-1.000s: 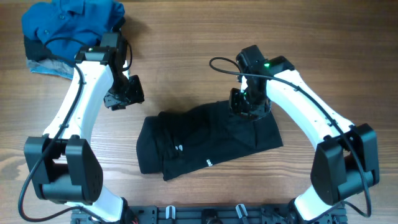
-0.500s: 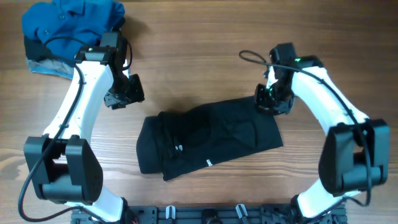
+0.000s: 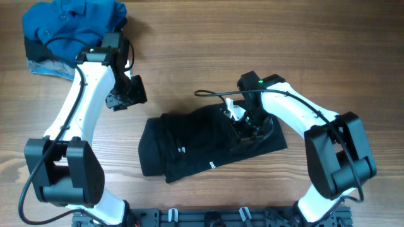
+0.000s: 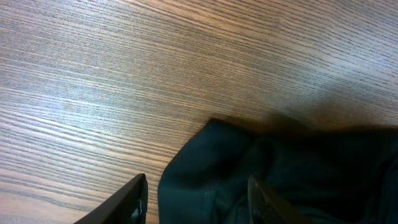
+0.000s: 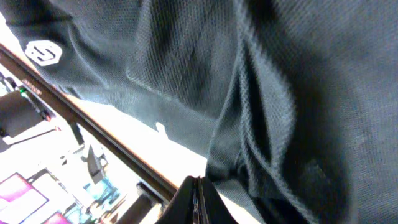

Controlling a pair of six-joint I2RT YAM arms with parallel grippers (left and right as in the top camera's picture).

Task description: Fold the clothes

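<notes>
As my right gripper (image 5: 196,188), clenched, presses the black T-shirt (image 3: 183,146) at mid-frame, dragging could bunch its folds; my left gripper (image 4: 198,198) hangs released.

1 black T-shirt (image 3: 189,148); 1 blue shirt (image 3: 69,19); 1 denim piece (image 3: 43,67).

overhead: straight down, far, whole worktop (image 3: 189,38)
left wrist: near, slanting onto T-shirt (image 4: 280,174) edge
right wrist: very near, same T-shirt
</notes>
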